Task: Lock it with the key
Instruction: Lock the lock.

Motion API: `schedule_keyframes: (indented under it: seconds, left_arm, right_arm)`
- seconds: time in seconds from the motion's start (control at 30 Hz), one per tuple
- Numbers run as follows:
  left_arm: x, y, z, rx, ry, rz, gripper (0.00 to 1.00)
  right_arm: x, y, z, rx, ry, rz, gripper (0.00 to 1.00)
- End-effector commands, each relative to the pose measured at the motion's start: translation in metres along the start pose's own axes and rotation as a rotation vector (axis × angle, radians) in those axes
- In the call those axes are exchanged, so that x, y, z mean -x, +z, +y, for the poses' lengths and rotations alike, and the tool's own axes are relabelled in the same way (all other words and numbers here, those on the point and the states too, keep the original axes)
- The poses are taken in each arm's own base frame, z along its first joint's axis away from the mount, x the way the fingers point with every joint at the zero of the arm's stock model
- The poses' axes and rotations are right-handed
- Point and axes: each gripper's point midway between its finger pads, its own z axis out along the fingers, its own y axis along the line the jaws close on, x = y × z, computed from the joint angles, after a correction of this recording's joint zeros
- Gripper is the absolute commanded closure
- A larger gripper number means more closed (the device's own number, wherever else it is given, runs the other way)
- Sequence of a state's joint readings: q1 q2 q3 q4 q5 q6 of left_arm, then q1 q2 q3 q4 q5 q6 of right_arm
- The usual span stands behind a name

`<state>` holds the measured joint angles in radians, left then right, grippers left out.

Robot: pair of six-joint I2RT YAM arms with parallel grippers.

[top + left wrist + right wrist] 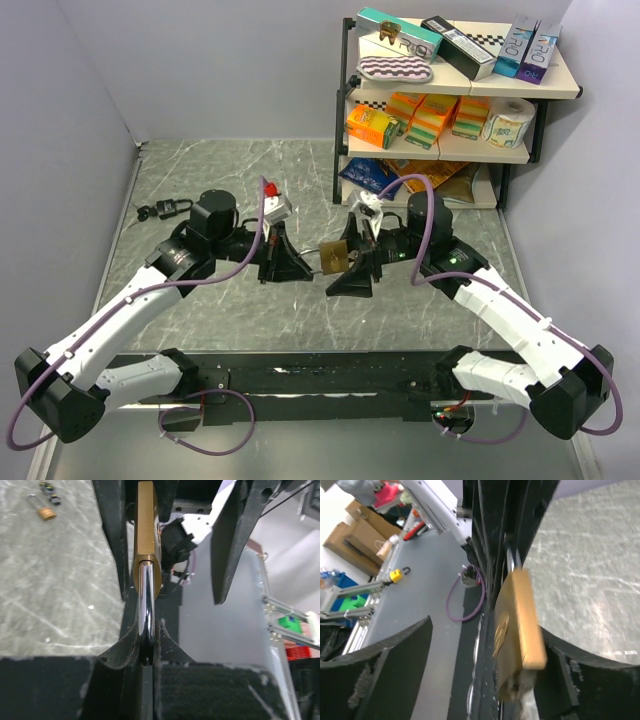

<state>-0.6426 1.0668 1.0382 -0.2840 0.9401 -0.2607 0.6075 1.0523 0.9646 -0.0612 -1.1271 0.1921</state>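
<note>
A brass padlock [335,257] hangs in the air between my two grippers at the table's middle. My left gripper [300,265] is shut on its steel shackle [145,605], which is clamped between the fingertips in the left wrist view; the brass body [146,535] points away from it. My right gripper [352,272] is open, its fingers [400,660] spread wide on either side of the padlock body [517,620], which sits close to the right finger. A blurred grey piece [520,687] shows at the body's near end. I cannot tell whether it is the key.
A black plug-like thing lies at the table's far left and a second small padlock shows in the left wrist view [47,512]. A shelf [450,90] with boxes and a paper roll stands at the back right.
</note>
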Motion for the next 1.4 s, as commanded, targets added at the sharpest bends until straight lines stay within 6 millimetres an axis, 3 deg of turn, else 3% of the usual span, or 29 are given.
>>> schedule_keyframes:
  seconds: [0.0,0.23,0.33,0.47,0.8,1.03,1.37]
  left_arm:
    - [0.018,-0.015,-0.007,-0.026,0.204,-0.053,0.99]
    - [0.008,-0.018,-0.014,-0.073,0.25,-0.019,0.99]
    - [0.007,-0.018,-0.016,-0.089,0.251,-0.014,0.99]
    - [0.009,-0.017,-0.016,-0.091,0.251,-0.018,0.99]
    - [0.009,-0.016,-0.015,-0.087,0.241,-0.016,0.99]
    - [0.006,-0.016,-0.011,-0.082,0.235,-0.006,0.99]
    - [0.0,-0.022,-0.004,-0.082,0.22,-0.008,0.99]
  right_arm:
    - [0.016,-0.017,0.0,-0.056,-0.105,-0.017,0.17]
    - [0.018,-0.04,-0.014,-0.12,-0.063,-0.019,0.17]
    - [0.019,-0.043,-0.015,-0.121,-0.065,-0.013,0.22]
    - [0.019,-0.043,-0.012,-0.109,-0.075,-0.008,0.42]
    - [0.011,-0.045,-0.01,-0.097,-0.109,0.013,0.7]
    - [0.01,-0.049,-0.009,-0.112,-0.126,0.014,1.0]
    - [-0.008,-0.079,-0.02,-0.182,-0.096,0.017,1.0]
